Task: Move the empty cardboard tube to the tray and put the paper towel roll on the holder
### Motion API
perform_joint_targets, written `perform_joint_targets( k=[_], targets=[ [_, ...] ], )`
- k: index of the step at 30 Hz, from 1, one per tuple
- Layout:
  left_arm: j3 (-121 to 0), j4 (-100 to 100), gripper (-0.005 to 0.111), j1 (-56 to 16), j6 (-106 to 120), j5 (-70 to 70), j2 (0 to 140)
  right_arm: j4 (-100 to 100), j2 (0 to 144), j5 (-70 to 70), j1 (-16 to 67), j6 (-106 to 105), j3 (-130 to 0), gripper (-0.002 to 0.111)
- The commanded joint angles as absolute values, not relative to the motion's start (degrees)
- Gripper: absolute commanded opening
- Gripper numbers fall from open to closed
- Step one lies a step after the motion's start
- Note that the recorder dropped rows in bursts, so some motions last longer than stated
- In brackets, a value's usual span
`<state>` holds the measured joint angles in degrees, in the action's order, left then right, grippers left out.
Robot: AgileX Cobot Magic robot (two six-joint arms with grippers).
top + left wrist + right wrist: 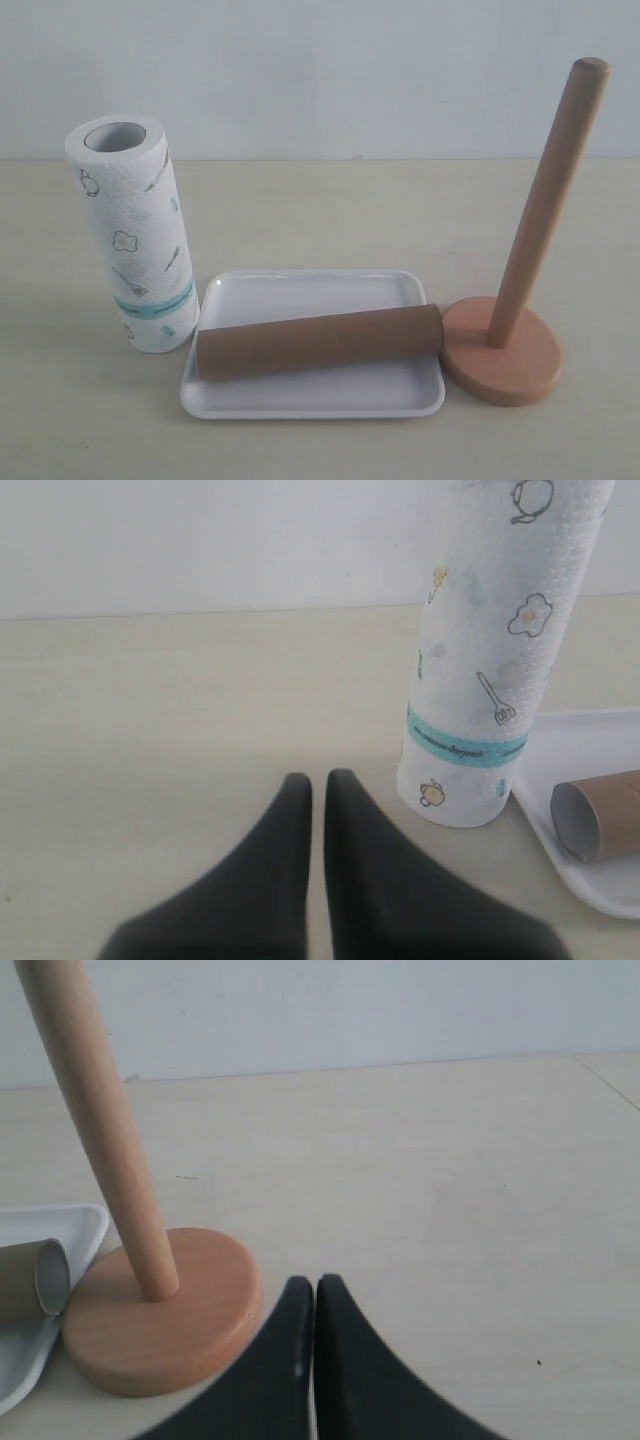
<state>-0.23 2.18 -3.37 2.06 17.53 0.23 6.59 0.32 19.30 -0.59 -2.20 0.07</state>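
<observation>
1. Already lying across tray [300,290]: empty cardboard tube [320,343].
2. Left of tray, upright on bench [320,210]: paper towel roll [135,240].
3. Just right of tray: holder [520,370].
4. Closed, gripping nothing: left tool [317,780], right tool [313,1285].

No legible text, brand or number anywhere. Only candidate: the roll [500,650], where the teal band [465,742] around its lower end carries one line of tiny dark print, too small and blurred to read.

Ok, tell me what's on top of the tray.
Only the empty cardboard tube, lying on its side across the tray; the strip of floor beneath it is covered.
</observation>
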Motion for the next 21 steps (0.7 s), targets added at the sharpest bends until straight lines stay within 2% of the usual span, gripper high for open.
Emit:
perform_joint_targets(
  k=[1, 21],
  targets=[
    [0.0, 2.34, 0.005, -3.21, 1.8, 17.52, 0.0, 5.86, 0.0, 19.48, -1.01, -2.35, 0.0, 0.0],
    [0.0, 2.34, 0.005, -3.21, 1.8, 17.52, 0.0, 6.26, 0.0, 19.48, -1.01, -1.63, 0.0, 0.0]
  ],
)
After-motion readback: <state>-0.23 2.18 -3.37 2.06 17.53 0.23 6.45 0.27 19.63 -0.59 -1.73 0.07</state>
